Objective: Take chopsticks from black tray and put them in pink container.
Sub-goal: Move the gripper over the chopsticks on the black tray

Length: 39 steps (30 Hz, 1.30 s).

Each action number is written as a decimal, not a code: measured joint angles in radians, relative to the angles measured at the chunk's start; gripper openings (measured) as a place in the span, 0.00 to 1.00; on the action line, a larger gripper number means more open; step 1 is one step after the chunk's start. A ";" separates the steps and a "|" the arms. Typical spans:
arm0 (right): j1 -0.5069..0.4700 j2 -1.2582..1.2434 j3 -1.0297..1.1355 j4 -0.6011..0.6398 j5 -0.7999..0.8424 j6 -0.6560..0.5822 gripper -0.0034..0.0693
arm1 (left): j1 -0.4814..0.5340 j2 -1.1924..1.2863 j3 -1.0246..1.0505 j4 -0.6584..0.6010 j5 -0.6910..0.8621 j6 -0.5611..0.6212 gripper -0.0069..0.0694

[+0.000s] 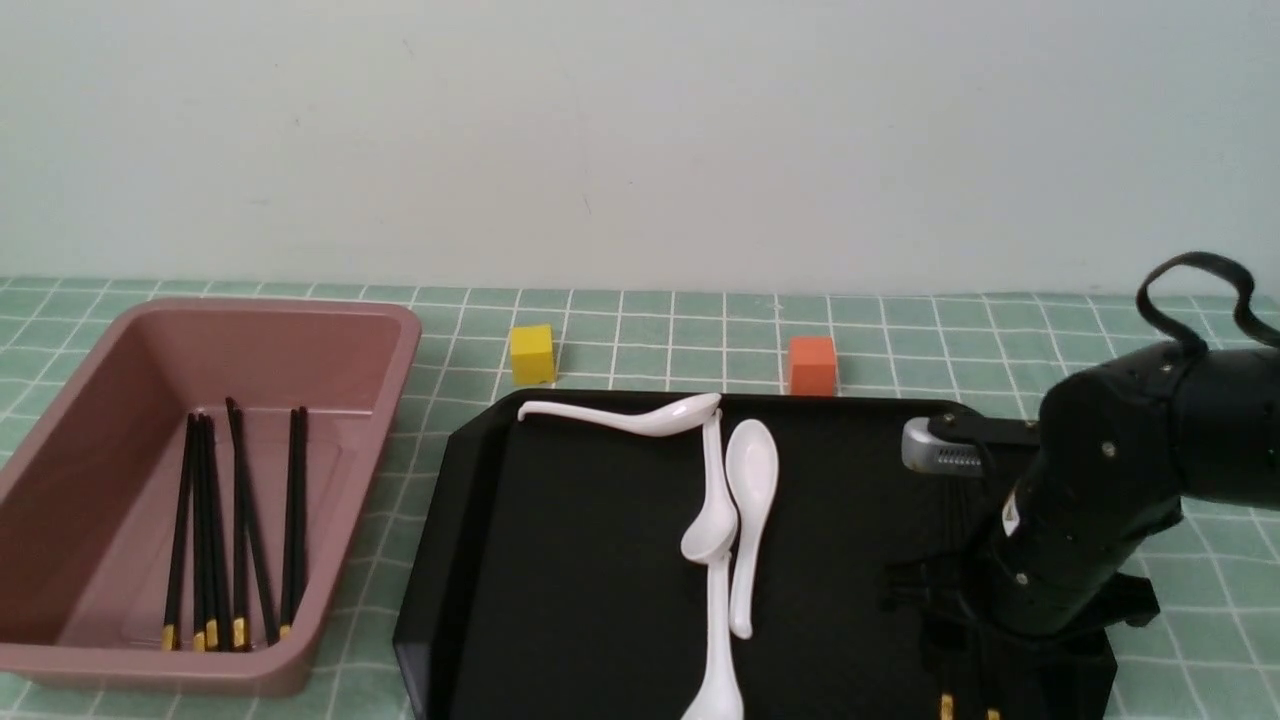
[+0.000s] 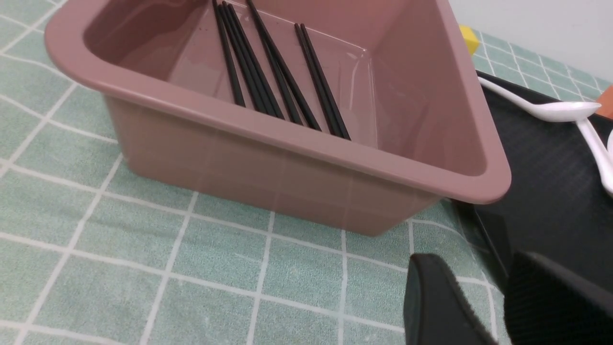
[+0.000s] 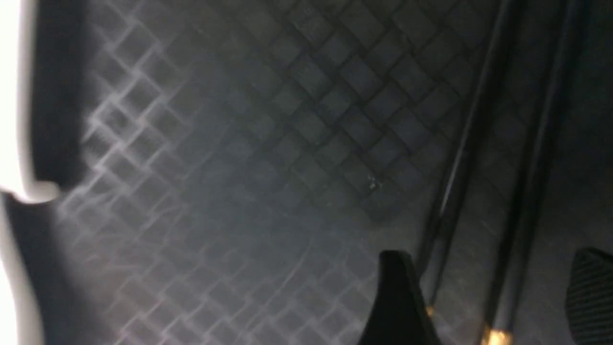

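Black tray (image 3: 239, 167): chopsticks (image 3: 467, 143) within right gripper (image 3: 491, 254)

White spoons (image 1: 752, 470), yellow cube (image 1: 532, 353), orange cube (image 1: 812, 364), green checked tablecloth (image 1: 640, 340).

robot lab tabletop, bare white wall (image 1: 640, 130), green checked cloth (image 1: 900, 330), black robot arm (image 1: 1150, 440)

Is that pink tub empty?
No. Several black chopsticks lie on the floor of the pink tub, gold tips toward the camera.
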 joint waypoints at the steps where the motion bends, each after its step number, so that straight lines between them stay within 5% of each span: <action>1: 0.000 0.011 0.000 0.000 -0.002 0.001 0.68 | 0.000 0.000 0.000 0.000 0.000 0.000 0.40; 10: 0.000 0.055 -0.006 -0.003 -0.002 0.001 0.65 | 0.000 0.000 0.000 0.000 0.000 0.000 0.40; 22: 0.000 0.073 -0.021 -0.039 0.058 0.001 0.25 | 0.000 0.000 0.000 0.000 0.000 0.000 0.40; 39: -0.001 -0.127 -0.176 0.033 0.261 -0.044 0.24 | 0.000 0.000 0.000 0.000 0.000 0.000 0.40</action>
